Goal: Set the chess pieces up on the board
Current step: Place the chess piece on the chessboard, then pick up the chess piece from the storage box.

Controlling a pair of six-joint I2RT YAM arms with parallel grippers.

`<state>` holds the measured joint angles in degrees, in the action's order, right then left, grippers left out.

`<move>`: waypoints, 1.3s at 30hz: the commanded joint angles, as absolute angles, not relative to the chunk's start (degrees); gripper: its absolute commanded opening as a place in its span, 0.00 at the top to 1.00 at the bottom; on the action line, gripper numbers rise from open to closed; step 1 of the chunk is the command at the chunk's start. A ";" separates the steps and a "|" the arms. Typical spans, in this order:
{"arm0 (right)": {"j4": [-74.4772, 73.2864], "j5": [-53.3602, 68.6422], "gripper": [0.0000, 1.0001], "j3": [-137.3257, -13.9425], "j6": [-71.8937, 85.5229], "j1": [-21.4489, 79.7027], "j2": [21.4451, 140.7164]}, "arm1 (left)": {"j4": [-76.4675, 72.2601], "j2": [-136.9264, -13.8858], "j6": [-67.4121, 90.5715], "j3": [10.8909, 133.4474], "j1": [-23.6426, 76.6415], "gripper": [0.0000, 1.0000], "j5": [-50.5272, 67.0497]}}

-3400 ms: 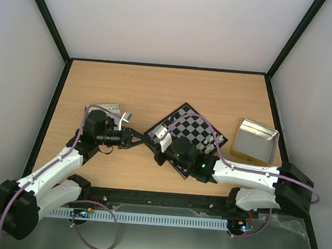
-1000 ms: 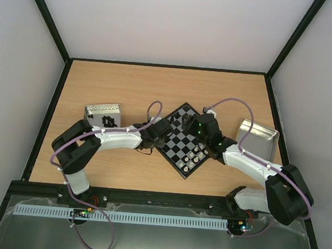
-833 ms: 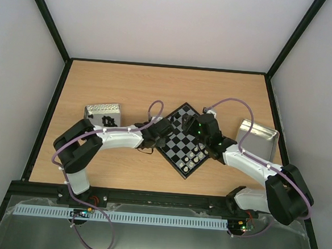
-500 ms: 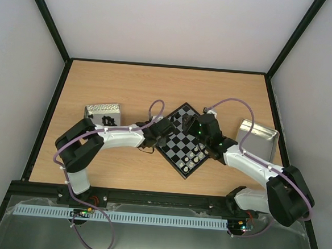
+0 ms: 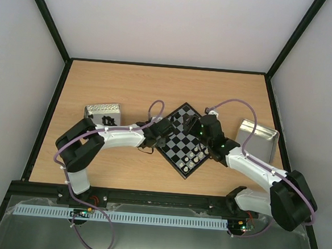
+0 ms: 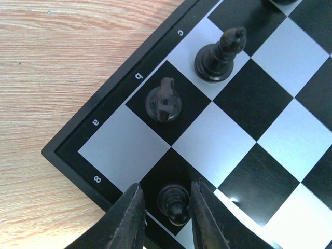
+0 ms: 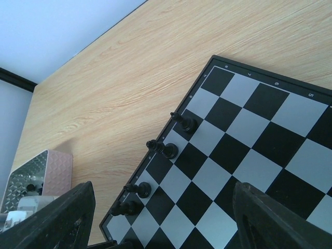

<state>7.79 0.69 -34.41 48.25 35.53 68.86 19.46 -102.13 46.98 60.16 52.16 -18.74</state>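
The board (image 5: 177, 170) lies turned like a diamond at the table's middle. My left gripper (image 5: 164, 129) is at its left corner. In the left wrist view its fingers (image 6: 136, 207) stand slightly apart on either side of a black pawn (image 6: 175, 204), which stands on a dark square with a thin gap on each side. A black knight (image 6: 163, 99) and a black bishop (image 6: 220, 54) stand on the edge row beyond. My right gripper (image 5: 203, 125) hovers wide open over the board's upper right with nothing between its fingers. Silvery pieces (image 5: 195, 156) stand along the near-right side.
A metal tray (image 5: 103, 109) holding loose black pieces sits left of the board. A second shiny tray (image 5: 257, 141) lies to the right. In the right wrist view several black pieces (image 7: 167, 149) line the board's left rim, and the left tray (image 7: 31, 176) shows beyond.
My left gripper's jaws have parted from the black pawn, which stays standing on its square. My right arm has shifted slightly toward the near right, still open.
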 commanded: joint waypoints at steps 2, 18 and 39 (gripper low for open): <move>6.31 -0.10 0.28 -33.61 48.52 35.24 66.35 | 21.39 -100.92 46.52 62.25 51.97 0.67 -16.89; 4.02 4.92 0.29 -35.22 47.64 35.22 64.41 | 27.71 -79.83 46.14 59.09 44.10 0.46 -20.86; 3.68 6.40 0.64 -38.06 52.72 35.24 70.70 | 21.19 -82.74 32.62 50.49 2.52 0.60 1.71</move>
